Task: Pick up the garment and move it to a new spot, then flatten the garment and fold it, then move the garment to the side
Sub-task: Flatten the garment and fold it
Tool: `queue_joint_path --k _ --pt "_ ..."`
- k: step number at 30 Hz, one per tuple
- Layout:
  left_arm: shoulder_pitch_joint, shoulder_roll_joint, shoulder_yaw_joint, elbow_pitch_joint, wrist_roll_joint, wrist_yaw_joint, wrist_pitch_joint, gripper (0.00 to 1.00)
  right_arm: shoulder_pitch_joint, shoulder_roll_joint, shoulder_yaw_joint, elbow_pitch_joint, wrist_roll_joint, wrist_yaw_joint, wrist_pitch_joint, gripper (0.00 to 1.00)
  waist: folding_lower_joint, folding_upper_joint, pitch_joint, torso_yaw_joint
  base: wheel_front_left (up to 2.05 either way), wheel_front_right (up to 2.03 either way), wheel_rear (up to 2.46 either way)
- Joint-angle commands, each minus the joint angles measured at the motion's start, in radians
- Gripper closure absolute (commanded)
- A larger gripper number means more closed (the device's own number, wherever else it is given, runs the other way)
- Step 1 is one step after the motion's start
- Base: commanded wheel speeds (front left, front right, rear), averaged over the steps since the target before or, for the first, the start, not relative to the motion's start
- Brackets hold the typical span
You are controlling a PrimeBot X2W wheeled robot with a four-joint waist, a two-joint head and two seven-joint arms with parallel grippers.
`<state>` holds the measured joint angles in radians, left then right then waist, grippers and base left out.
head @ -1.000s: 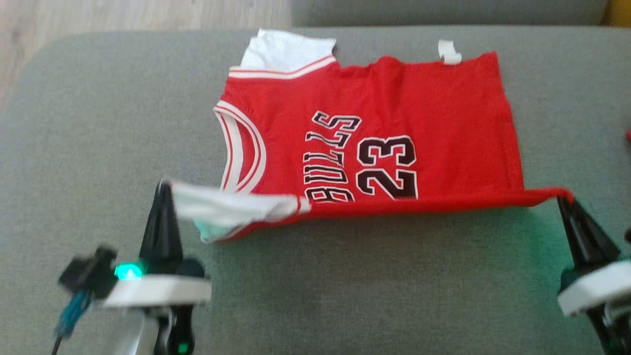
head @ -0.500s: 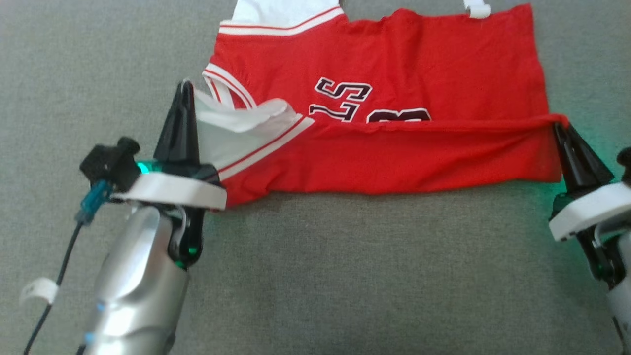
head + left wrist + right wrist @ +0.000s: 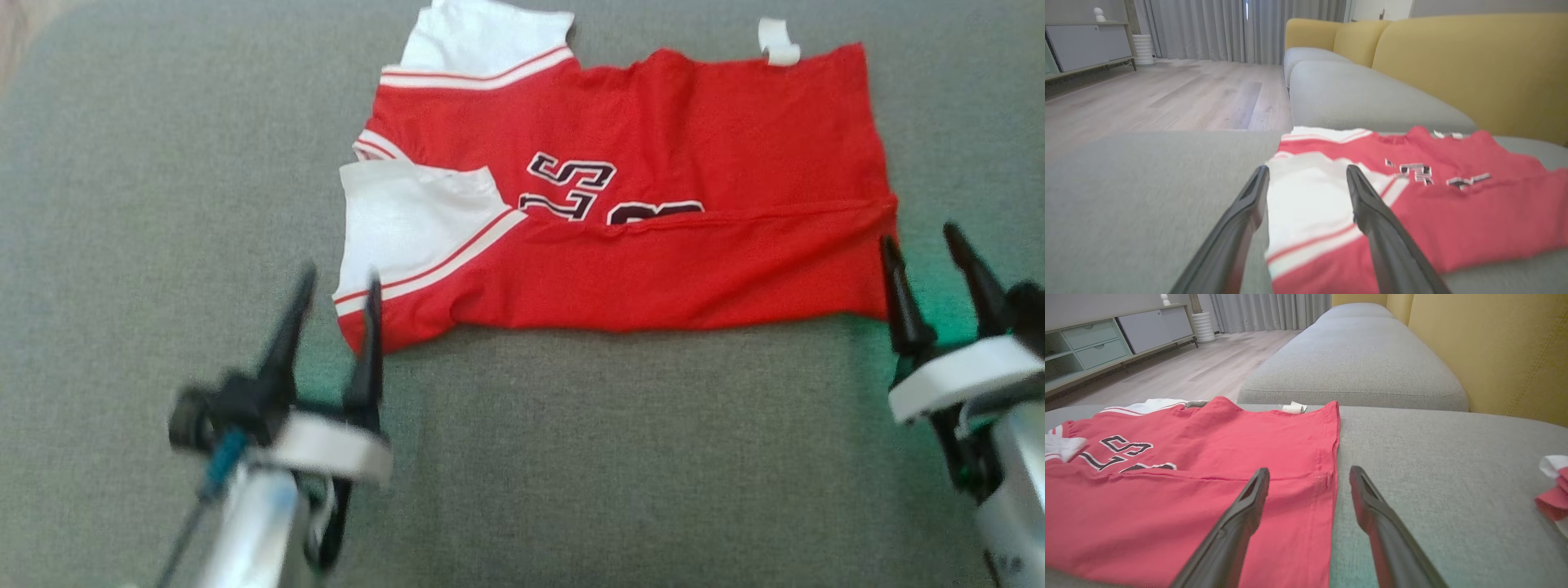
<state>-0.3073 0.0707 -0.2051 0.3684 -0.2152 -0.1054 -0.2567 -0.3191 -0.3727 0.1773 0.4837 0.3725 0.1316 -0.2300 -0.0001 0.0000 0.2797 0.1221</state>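
The red basketball jersey (image 3: 669, 269) lies half folded on the grey cushion (image 3: 571, 457), its near corners just ahead of the left gripper (image 3: 340, 278) and right gripper (image 3: 918, 235), both wide and empty. The next fold, I think, needs level grips for a straight crease.

light: even daylight | shadows: soft | blur: head view, left gripper (image 3: 341, 275)

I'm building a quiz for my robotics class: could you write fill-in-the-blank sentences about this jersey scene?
The jersey is mainly ____. It lies on a ____ cushion. The left end effector and right end effector both stand ____, holding nothing.
Missing words: red; grey; open.
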Motion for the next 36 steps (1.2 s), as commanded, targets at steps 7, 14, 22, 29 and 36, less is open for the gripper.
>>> queue_joint_path --k 7,14,22,29,36 --pt "0.101 0.013 0.018 0.065 0.04 0.022 -0.005 0.0 0.063 0.019 0.01 -0.008 -0.001 -0.001 -0.025 0.0 0.0001 0.0 -0.048 -0.016 0.0 0.0 0.0" --pt "0.049 0.033 0.024 0.201 0.06 0.026 -0.005 0.0 0.05 0.024 0.017 -0.007 -0.001 -0.001 -0.029 0.0 0.0001 0.0 -0.022 -0.036 0.0 0.0 0.0" --pt "0.008 0.028 0.016 0.257 0.047 -0.002 -0.005 1.0 0.048 0.009 0.01 0.03 0.005 -0.001 -0.03 0.0 0.0001 0.0 -0.015 -0.034 0.0 0.0 0.0" --pt "0.023 0.052 0.008 0.229 0.065 -0.011 -0.005 1.0 0.018 0.016 0.01 0.09 0.015 -0.001 -0.009 0.0 0.0001 0.0 -0.031 -0.014 0.0 0.0 0.0" --pt "0.015 0.069 -0.005 0.216 0.074 -0.017 -0.005 1.0 -0.019 0.032 0.056 0.173 0.054 -0.001 0.079 0.47 0.0001 0.0 -0.025 0.004 0.0 0.0 0.0"
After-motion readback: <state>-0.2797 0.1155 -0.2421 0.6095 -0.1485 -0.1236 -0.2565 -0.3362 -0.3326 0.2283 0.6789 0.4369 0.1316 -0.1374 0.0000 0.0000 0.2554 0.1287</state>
